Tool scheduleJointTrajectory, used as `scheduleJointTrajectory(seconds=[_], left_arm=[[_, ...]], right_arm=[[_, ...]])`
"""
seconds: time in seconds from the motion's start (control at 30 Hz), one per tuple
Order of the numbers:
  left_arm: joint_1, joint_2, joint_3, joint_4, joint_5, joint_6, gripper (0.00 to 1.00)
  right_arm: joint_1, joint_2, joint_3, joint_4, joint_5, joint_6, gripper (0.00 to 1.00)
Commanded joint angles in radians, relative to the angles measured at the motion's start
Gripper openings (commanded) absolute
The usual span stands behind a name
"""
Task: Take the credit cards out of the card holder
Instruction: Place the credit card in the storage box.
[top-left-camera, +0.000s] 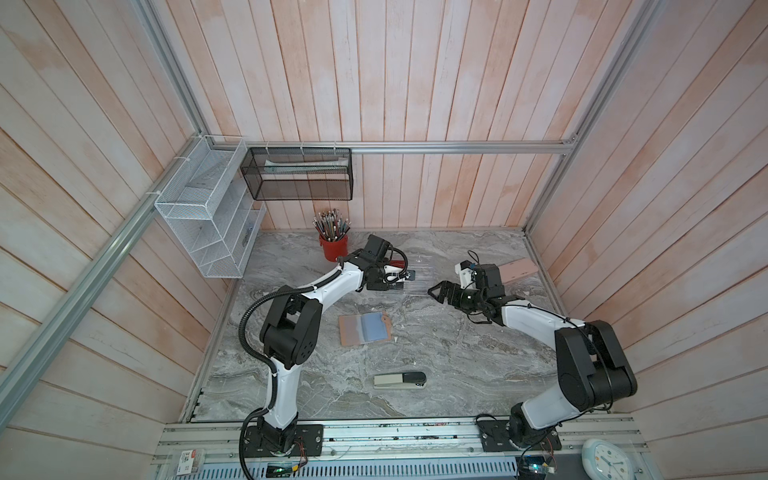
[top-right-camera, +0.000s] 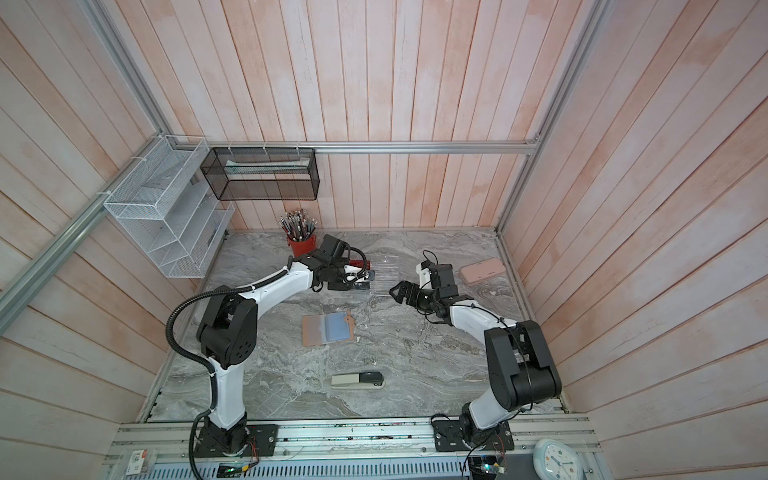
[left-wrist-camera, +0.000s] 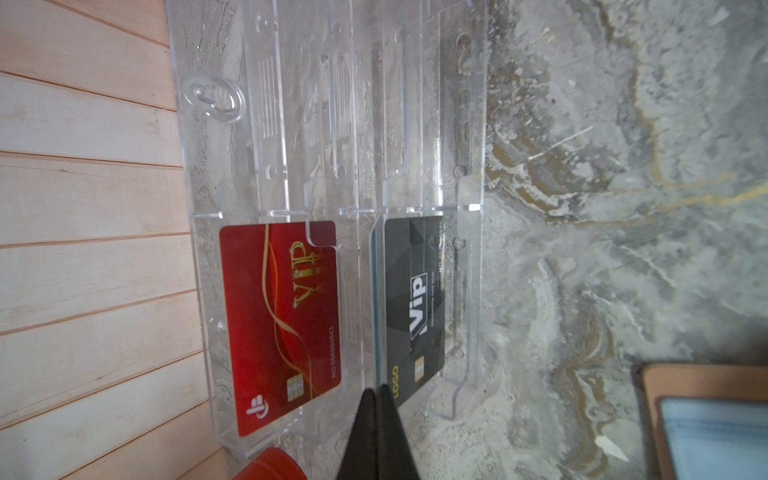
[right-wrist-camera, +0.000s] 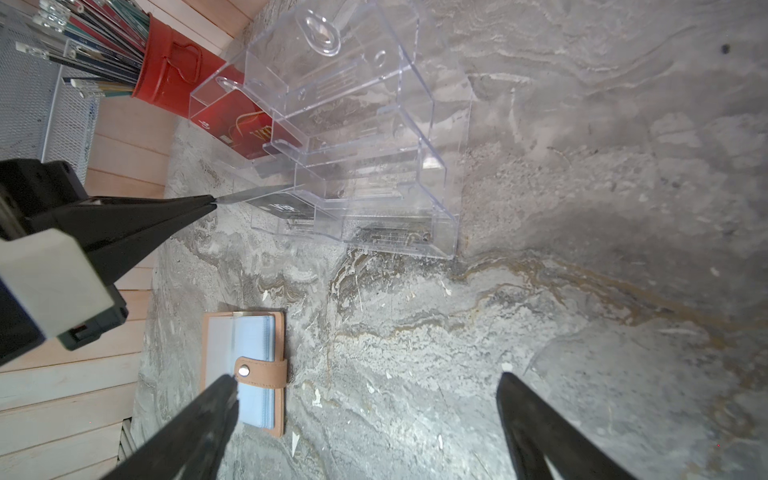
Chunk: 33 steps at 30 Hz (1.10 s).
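Closest to your lens, the left gripper (left-wrist-camera: 377, 390) has its black jaws pressed together on the end of the teal card (left-wrist-camera: 375, 299), seen edge-on at the clear rack (left-wrist-camera: 216, 124), just beside the black card (left-wrist-camera: 415, 291); the red card (left-wrist-camera: 286, 324) sits in the neighbouring slot. Your right gripper (right-wrist-camera: 366, 378) hovers with jaws wide apart, holding nothing. The card holder (top-left-camera: 365, 328) lies open on the table (top-left-camera: 457, 365), apart from both grippers.

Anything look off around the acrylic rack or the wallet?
Only one thing: the teal card, pinched by the left gripper, sits edge-on against the black card, seemingly in the same rack pocket. The card holder lies open, flat; nothing damaged.
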Motion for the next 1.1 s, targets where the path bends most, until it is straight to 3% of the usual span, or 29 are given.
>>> scheduleJointTrajectory(seconds=[0.0, 1.07], left_arm=[[-0.004, 0.036, 0.028, 0.005, -0.007, 0.02, 0.0], [-0.006, 0.023, -0.004, 0.09, -0.041, 0.028, 0.03]], right_arm=[[-0.006, -0.021, -0.013, 0.017, -0.012, 0.006, 0.98], [-0.006, -0.026, -0.012, 0.027, -0.024, 0.02, 0.98]])
